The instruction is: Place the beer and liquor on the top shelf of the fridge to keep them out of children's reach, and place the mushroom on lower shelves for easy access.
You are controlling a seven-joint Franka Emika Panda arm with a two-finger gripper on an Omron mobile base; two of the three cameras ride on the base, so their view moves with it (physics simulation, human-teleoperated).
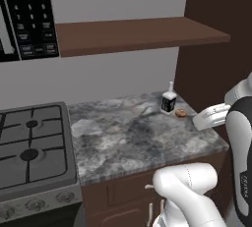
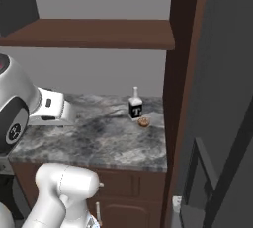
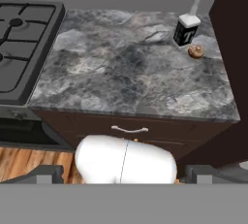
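The liquor (image 1: 169,101) (image 2: 135,106) (image 3: 187,28), a clear squarish bottle with a white neck and black label, stands upright at the back right of the marble counter (image 1: 128,137). The mushroom (image 1: 180,113) (image 2: 144,122) (image 3: 196,51), a small reddish-brown lump, lies just right of it, apart from the bottle. My gripper (image 3: 125,173) is open and empty, held back in front of the counter and well short of both. The fridge (image 2: 227,74) is the grey mass at the right; its top shelf and lower shelves are hidden. The beer is out of view.
A gas stove (image 1: 29,147) adjoins the counter on the left, with a microwave (image 1: 27,14) above it. A brown wall shelf (image 1: 138,33) hangs over the counter. A dark cabinet panel (image 2: 180,74) separates the counter from the fridge. Drawers (image 3: 128,131) sit below the counter.
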